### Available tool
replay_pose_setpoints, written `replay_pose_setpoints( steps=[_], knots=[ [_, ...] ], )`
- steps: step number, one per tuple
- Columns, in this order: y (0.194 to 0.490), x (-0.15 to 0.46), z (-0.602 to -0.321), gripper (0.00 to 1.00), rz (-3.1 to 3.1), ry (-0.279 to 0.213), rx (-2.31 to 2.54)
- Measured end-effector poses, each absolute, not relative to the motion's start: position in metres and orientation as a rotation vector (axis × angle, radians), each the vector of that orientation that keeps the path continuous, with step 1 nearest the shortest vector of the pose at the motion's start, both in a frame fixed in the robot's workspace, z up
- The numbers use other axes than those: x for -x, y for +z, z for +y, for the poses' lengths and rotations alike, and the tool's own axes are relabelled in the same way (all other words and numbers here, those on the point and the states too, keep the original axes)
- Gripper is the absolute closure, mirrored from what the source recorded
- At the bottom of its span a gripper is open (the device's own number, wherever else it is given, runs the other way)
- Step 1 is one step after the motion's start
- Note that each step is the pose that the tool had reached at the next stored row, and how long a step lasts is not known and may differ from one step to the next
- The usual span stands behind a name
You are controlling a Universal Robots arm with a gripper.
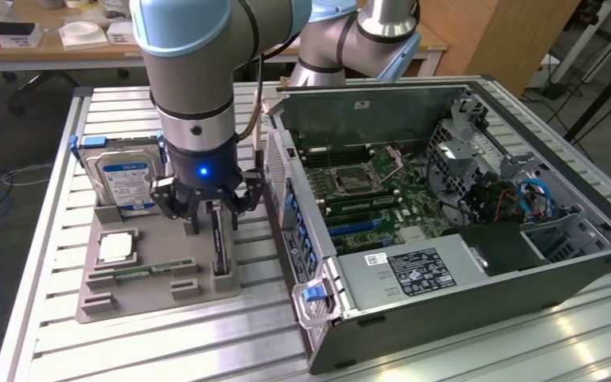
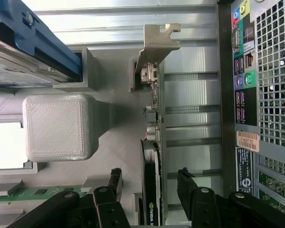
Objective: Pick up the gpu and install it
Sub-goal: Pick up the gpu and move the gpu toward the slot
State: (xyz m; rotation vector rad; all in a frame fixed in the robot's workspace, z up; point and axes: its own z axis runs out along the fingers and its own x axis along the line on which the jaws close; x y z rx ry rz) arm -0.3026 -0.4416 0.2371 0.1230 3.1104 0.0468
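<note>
**Zero steps done: gpu (image 2: pixel 152 161) not lifted yet**

The gpu stands on edge in its slot on the gray parts holder (image 1: pixel 157 296), beside the open PC case (image 1: pixel 465 263). Gripper (image 2: pixel 150 180) straddles it, fingers (image 2: pixel 185 184) spread wide, not pinching. Pickup and install both left, I'd say.

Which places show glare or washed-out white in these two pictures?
Exterior view: the table slats shine brightly beside the computer case. Wrist view: the chip in the grey tray is washed out to white, while the gpu looks dark.
</note>
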Motion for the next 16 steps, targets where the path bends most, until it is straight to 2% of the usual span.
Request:
replay_pose_setpoints(
  steps=[4,5,7,8,16],
  knots=[
    [0.2371,0.3026,-0.4416,0.42,3.110,0.047,-0.123],
    [0.2370,0.3026,-0.4416,0.49,3.110,0.047,-0.123],
    [0.2371,0.3026,-0.4416,0.51,3.110,0.047,-0.123],
    [0.2371,0.3026,-0.4416,0.58,3.110,0.047,-0.123],
    [0.2371,0.3018,-0.4416,0.58,3.110,0.047,-0.123]
  ],
)
